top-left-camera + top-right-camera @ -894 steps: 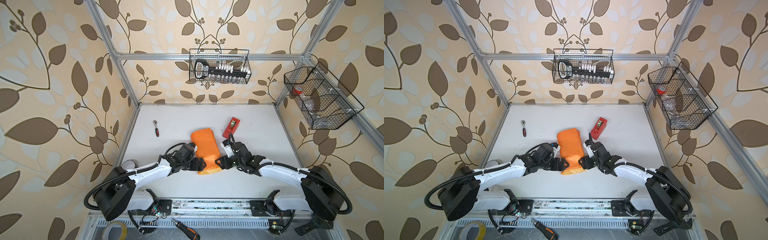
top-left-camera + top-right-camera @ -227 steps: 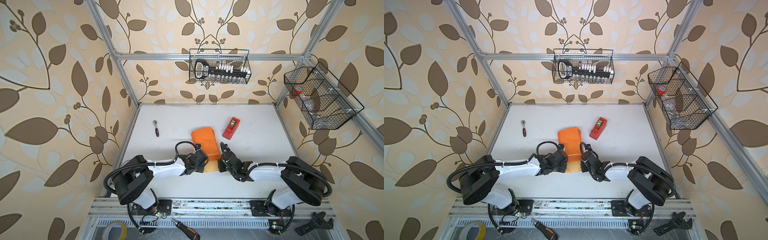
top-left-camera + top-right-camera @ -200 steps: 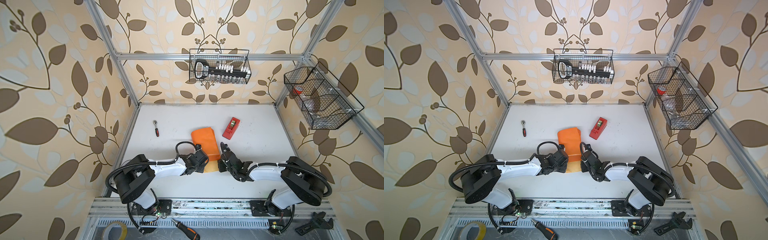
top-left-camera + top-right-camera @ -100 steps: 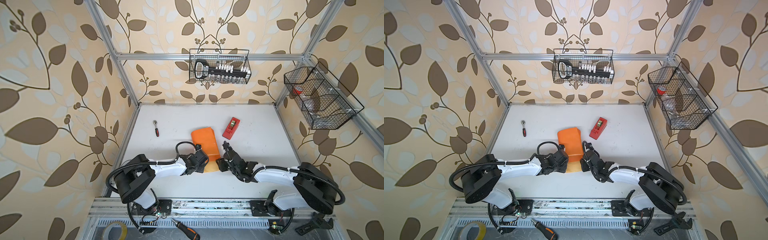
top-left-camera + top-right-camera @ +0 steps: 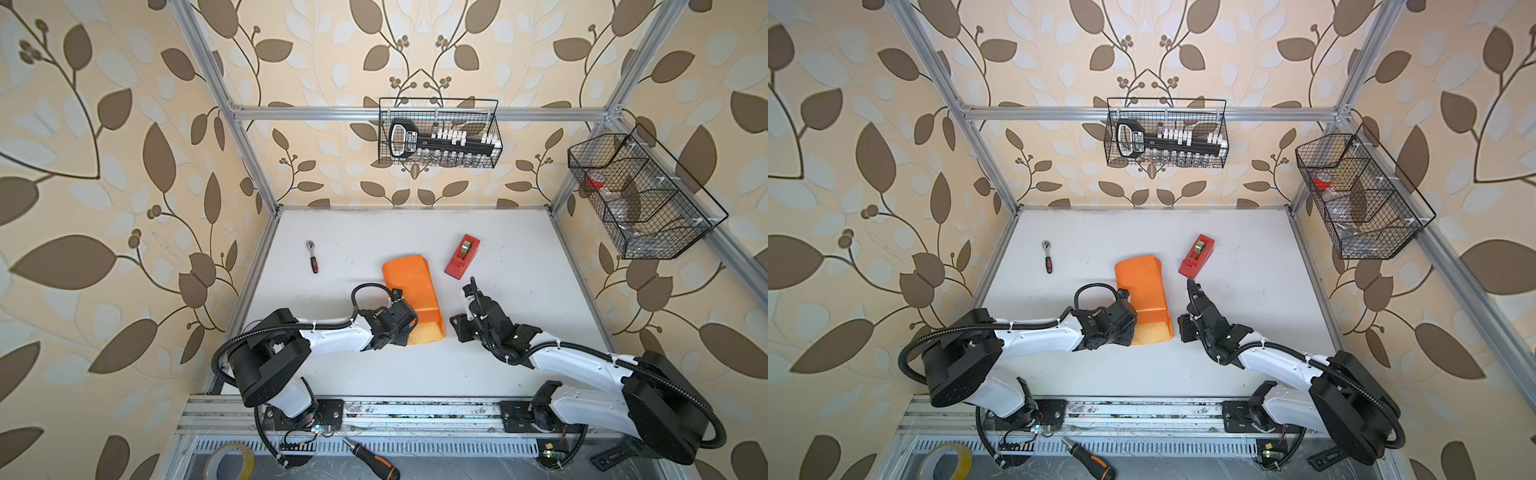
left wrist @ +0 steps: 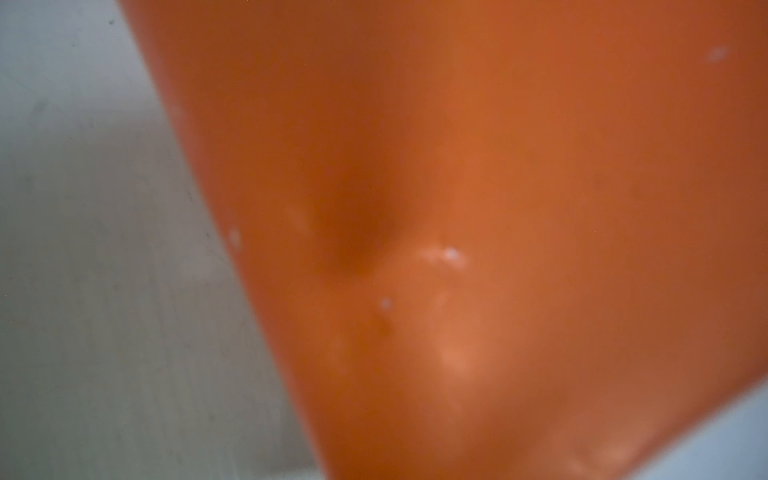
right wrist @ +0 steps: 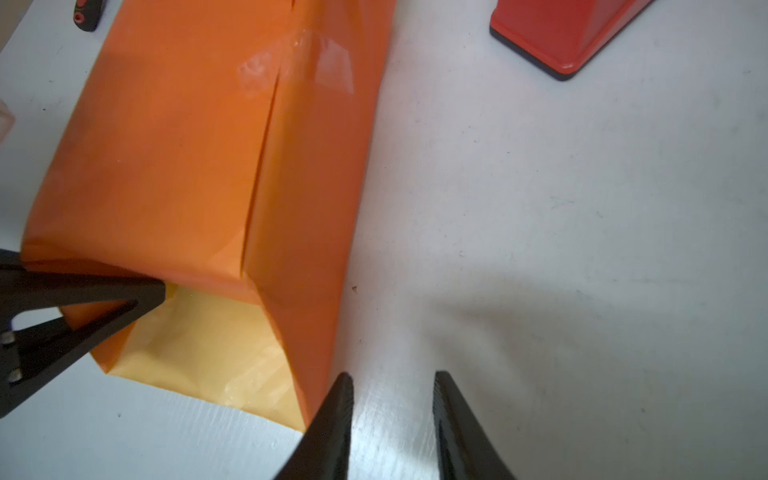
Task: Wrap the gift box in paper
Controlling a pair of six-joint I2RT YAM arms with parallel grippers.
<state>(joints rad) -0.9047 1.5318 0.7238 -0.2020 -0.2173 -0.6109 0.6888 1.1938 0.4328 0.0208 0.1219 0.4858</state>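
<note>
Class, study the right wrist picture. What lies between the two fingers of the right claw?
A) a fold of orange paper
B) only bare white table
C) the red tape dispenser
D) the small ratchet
B: the right claw stands open with nothing but the table showing in the gap, and the paper lies just beside one finger, not between them.
</note>
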